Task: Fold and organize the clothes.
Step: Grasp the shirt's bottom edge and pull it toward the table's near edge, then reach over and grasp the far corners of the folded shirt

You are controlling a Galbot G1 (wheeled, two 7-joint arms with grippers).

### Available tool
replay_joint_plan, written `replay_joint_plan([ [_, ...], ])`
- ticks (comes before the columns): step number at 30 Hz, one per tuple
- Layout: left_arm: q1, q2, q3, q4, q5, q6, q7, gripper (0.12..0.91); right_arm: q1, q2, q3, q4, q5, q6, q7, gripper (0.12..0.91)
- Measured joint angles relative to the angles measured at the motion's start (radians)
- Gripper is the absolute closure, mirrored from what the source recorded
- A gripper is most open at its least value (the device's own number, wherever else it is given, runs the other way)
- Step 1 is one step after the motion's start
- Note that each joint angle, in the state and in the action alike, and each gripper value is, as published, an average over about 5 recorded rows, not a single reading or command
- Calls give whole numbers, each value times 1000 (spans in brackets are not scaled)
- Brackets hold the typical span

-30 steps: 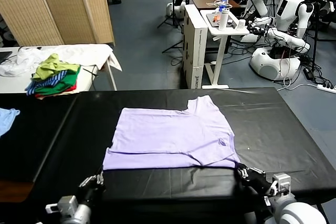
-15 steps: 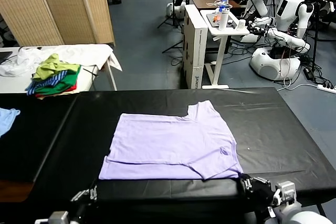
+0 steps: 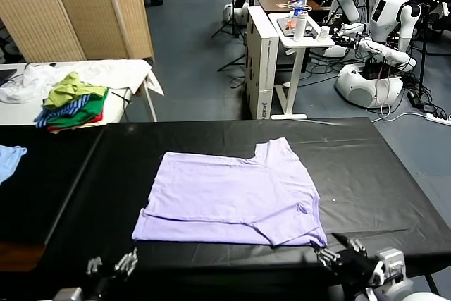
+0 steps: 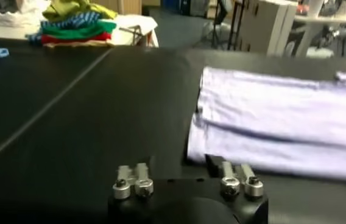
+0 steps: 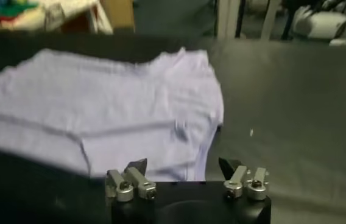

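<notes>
Letting go of the near hem, we had both claws standing apart and empty. Our left claw [image 3: 109,267] had risen at the bench [image 3: 380,174] edge, the T-shirt [image 3: 229,192] lying just ahead and to its right. Our right claw [image 3: 342,253] sat just short of the near right corner. The shirt had slid nearer and lay folded once; we judged another fold due.
</notes>
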Motion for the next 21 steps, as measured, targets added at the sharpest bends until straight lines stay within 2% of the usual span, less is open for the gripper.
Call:
replay_joint_plan([
  [7,-221,93,42,126,-99,25,-8,123,325,18,-218,-186,2,-41,61,118],
  [14,-438,196,108,293,-236,81,-52,123,577,62,-392,-360,-12,-65,71,118],
  [21,-648,254,223,474,-282,113,-56,123,743,101,-493,-522,-33,-75,67,118],
])
